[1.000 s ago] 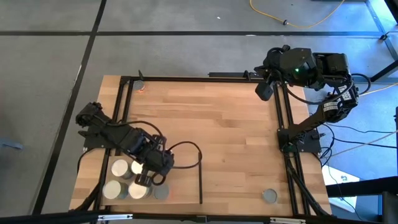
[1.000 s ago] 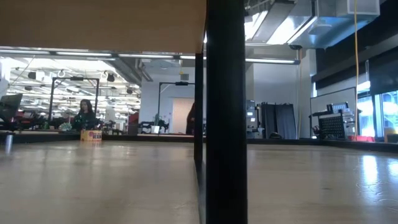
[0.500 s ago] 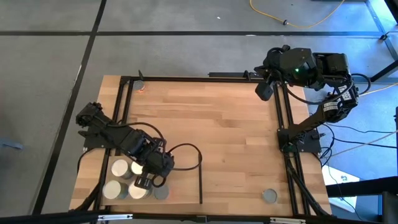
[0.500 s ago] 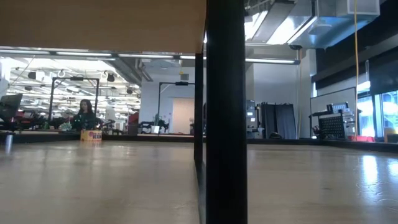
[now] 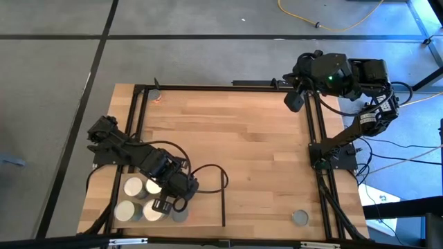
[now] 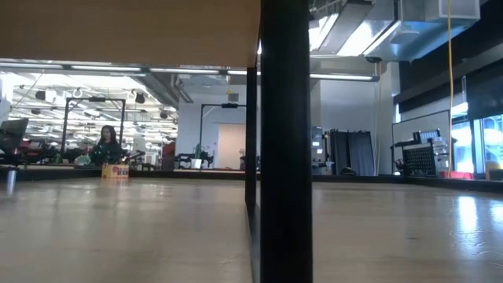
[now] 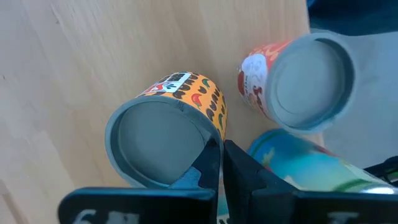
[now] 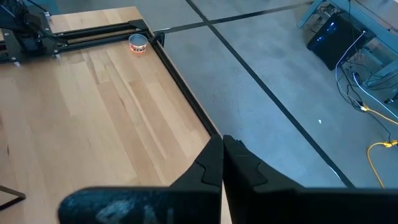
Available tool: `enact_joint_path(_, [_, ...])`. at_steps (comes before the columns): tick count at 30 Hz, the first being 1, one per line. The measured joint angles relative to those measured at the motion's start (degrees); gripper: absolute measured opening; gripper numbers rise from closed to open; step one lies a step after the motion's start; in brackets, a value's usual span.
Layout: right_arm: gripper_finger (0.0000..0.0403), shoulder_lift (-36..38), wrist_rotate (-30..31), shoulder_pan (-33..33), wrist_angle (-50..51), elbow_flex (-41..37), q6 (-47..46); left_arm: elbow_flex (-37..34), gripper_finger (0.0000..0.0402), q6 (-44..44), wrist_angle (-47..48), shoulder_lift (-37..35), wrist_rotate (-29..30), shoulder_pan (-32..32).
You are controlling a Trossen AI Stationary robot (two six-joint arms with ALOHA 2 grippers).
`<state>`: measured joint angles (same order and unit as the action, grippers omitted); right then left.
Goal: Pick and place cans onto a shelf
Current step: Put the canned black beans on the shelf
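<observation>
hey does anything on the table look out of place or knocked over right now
One can stands alone near the table's front right edge, far from the cluster of cans at front left, where the shut left gripper hovers. Nothing looks tipped or spilled.

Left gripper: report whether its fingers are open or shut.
Shut. In the left wrist view the left gripper has both fingers pressed together, empty, above the rim of a can.

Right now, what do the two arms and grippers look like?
Both arms are dark, jointed, matte black. The left gripper has two slim black wedge fingers; a black cable loops beside it. The right gripper looks identical; its arm shows a green light and bundled cables.
</observation>
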<state>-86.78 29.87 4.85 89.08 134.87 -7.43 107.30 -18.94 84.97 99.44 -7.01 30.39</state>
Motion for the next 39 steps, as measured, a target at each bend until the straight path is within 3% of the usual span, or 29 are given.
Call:
enact_joint_path(24, [0.0006, 0.0, 0.0, 0.0, 0.0, 0.0, 0.0, 0.0, 0.0028, 0.0, -0.7, 0.0, 2.1, 0.0])
enact_joint_path(39, [0.0006, 0.0, 0.0, 0.0, 0.0, 0.0, 0.0, 0.0, 0.0010, 0.1, -1.3, 0.6, 1.8, 0.0])
